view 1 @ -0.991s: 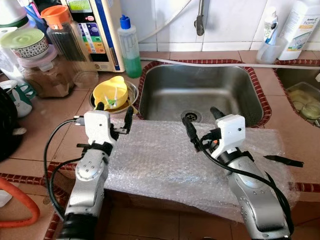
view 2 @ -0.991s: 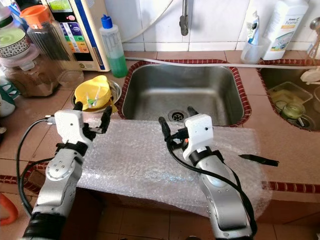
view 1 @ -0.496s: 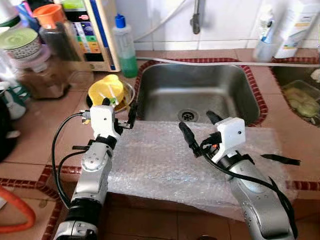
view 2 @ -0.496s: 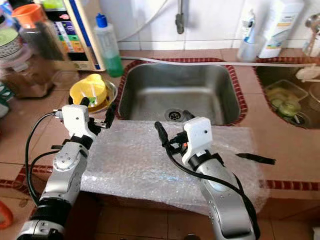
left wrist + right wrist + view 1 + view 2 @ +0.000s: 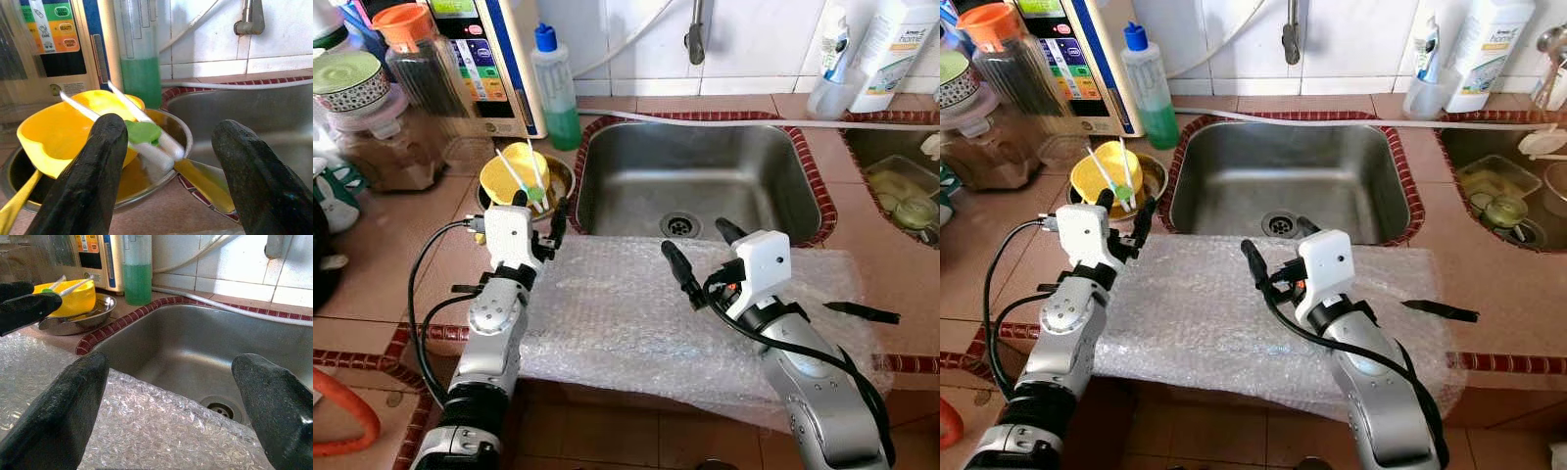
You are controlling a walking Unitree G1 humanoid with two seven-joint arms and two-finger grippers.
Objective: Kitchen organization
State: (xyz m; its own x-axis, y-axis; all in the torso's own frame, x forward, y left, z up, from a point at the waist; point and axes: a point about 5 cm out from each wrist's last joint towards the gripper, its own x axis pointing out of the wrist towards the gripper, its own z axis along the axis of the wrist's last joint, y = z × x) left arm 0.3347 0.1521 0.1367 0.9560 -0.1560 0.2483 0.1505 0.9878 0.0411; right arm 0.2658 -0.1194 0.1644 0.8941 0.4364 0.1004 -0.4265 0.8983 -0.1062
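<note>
A yellow bowl [image 5: 512, 176] with two white, green-tipped sticks [image 5: 530, 176] in it rests in a steel dish [image 5: 182, 138] on the tiled counter, left of the sink [image 5: 695, 176]. My left gripper [image 5: 538, 210] is open, just in front of the dish at the bubble wrap's far left corner; in the left wrist view the bowl [image 5: 63, 132] sits close ahead between the fingers. A sheet of bubble wrap [image 5: 626, 313] covers the counter's front edge. My right gripper [image 5: 702, 250] is open above the wrap, facing the sink [image 5: 205, 357].
Jars [image 5: 411, 69], a water purifier [image 5: 494, 59] and a green soap bottle [image 5: 555, 88] line the back left. White bottles [image 5: 891, 44] stand back right by a second basin [image 5: 901, 186]. A dark blade-like object [image 5: 862, 311] lies right of the wrap. An orange hose [image 5: 352, 431] loops below.
The head camera has shifted a little. My left gripper has edged forward toward the yellow bowl, whose sticks now stand in plainer sight. The right gripper holds roughly the same spot over the wrap.
</note>
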